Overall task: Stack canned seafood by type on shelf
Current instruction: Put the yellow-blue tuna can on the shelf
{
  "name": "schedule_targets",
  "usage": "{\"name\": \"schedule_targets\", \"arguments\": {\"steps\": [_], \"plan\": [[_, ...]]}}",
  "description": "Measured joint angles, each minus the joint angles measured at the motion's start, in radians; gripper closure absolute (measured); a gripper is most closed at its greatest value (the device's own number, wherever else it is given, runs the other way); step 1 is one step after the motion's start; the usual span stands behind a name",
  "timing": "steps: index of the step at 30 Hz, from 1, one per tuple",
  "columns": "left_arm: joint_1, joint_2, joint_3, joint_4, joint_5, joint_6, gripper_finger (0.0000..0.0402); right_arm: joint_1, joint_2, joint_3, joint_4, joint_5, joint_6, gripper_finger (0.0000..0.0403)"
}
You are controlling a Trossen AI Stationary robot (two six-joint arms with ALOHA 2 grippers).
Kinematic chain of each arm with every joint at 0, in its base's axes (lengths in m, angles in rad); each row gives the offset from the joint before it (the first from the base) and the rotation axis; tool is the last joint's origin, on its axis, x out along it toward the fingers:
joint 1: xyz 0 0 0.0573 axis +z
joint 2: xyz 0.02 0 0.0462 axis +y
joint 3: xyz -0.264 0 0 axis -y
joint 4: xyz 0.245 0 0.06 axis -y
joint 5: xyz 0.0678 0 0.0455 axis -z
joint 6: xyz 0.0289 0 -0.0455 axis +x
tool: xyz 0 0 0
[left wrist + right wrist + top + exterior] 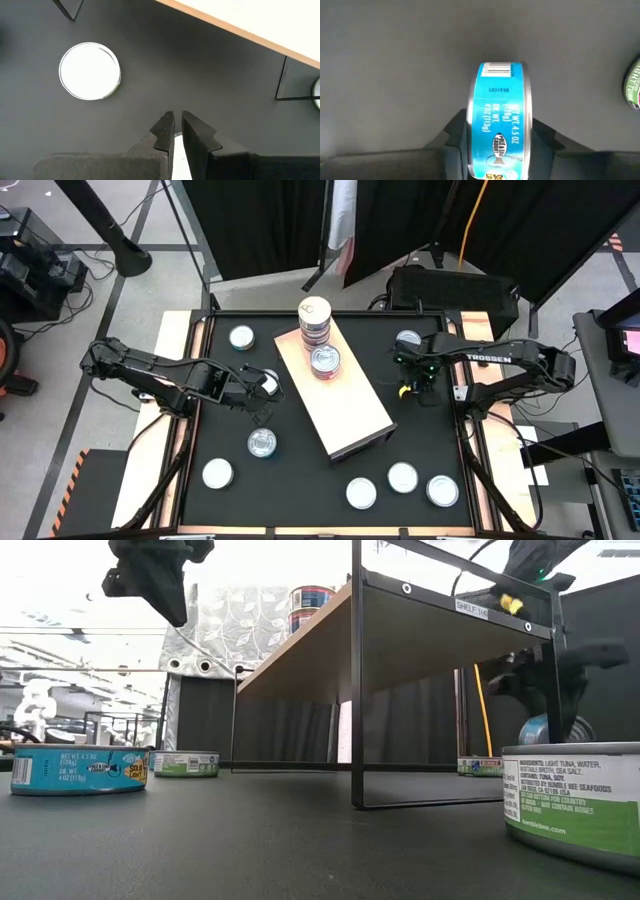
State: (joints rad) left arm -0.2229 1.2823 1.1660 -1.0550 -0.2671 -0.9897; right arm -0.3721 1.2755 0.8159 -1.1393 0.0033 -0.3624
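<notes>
The blue-labelled tin [499,122] you are working on is sitting on edge between the fingers of the right pincer [497,142], its label facing the wrist camera and its flat faces against the pads. That pincer is clamping on it, over the black tabletop [300,470] on the right side, just off the shelf's long edge; another tin [408,340] is lying close behind it.

The shelf [350,420] is standing diagonally across the middle on thin black legs. At its far end a stack of tins [314,320] is already standing, with a single tin [325,361] on the board beside it. More tins are waiting on the tabletop: one near the far left [241,337], one in front of the left arm [262,443], one at the near left [217,473], and three along the near edge [402,477].

The left pincer [262,383] is waiting with its fingers together, holding nothing, just beside the shelf's left edge.

What could go wrong: you are holding a round tin on edge, so it may roll or twist out of the pads as you carry it. Coming in low, you could clip the shelf's edge or nudge the tall stack over. Misreading the label would put it on the wrong pile.
</notes>
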Motion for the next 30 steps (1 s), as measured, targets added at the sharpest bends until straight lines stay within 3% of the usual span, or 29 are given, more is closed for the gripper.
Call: {"name": "schedule_targets", "arguments": {"steps": [5,10,17,22,30], "plan": [[0.001,0.0,0.0,0.0,-0.026,0.001,0.0366,0.049,-0.062,0.114,-0.061,-0.035,0.171,0.0293],[0.001,-0.001,0.0,0.0,-0.025,-0.04,0.0366,0.14,-0.111,0.345,-0.075,-0.034,0.373,0.0293],[0.001,-0.009,0.0,-0.001,-0.025,-0.096,0.0366,0.298,-0.11,0.594,0.081,-0.029,0.505,0.0287],[0.001,-0.021,0.0,-0.001,-0.027,-0.093,0.0366,0.428,-0.058,0.602,0.232,-0.002,0.375,0.0286],[0.001,-0.032,0.0,-0.008,-0.034,-0.043,0.0366,0.571,0.11,0.601,0.311,0.273,-0.042,0.0285]]}}
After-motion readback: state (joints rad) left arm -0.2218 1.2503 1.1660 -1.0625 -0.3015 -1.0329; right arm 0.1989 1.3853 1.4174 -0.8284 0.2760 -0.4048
